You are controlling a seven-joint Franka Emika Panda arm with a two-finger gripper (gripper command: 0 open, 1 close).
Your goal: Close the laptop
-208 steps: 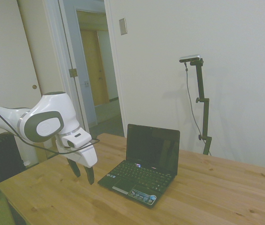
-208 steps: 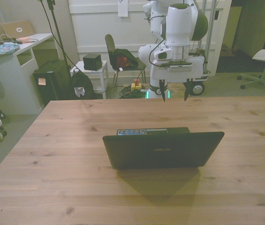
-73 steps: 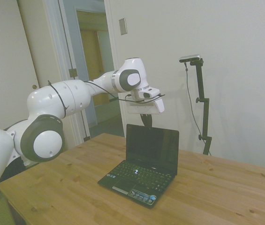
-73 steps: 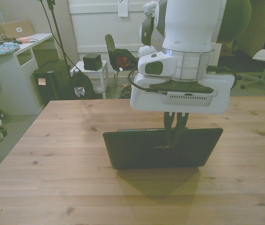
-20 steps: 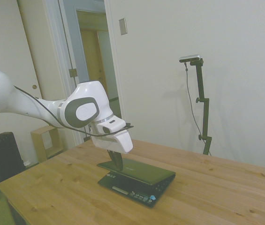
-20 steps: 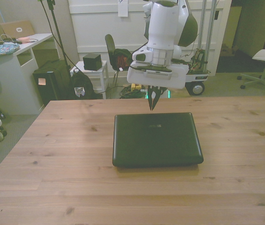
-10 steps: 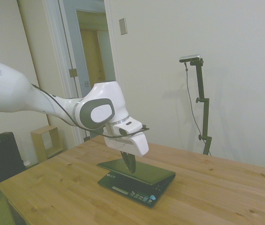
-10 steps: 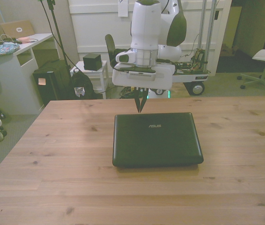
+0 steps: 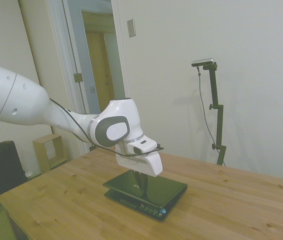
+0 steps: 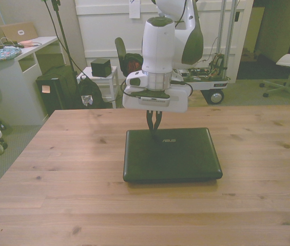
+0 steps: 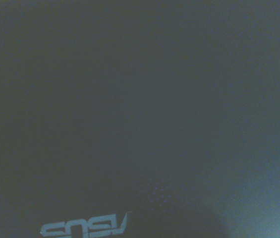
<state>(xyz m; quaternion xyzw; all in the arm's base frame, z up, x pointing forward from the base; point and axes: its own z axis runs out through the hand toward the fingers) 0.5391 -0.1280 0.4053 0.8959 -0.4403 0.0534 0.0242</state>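
The laptop [image 10: 172, 155] lies near the middle of the wooden table [image 10: 57, 174], its glossy black lid partly down over the base. In the side view a wide open gap shows along the edge toward that camera, with the blue stickers [image 9: 160, 212] of the palm rest peeping out at the corner, so I can tell that the lid is not fully shut. The gripper [image 10: 155, 130] stands over the lid beside the silver logo [image 10: 168, 139], on the half of the laptop toward the robot. Its fingers are drawn close together, tips almost meeting, and hold nothing; they appear to touch or nearly touch the lid. The wrist view is filled by the dark lid with the logo [image 11: 85, 226] at one edge, which fits a camera very close to the surface.

The main risks, as I judge them:
- Pressing too hard. The narrow fingertips put the load on a small spot of a thin lid with the screen beneath, so further downward travel could mark the gloss or stress the panel.
- Sliding. On a glossy surface, any sideways motion while pressing could scratch the lid or push the whole laptop across the table.
- Leaving too soon. The lid is not yet seated, so lifting off now may leave it ajar.
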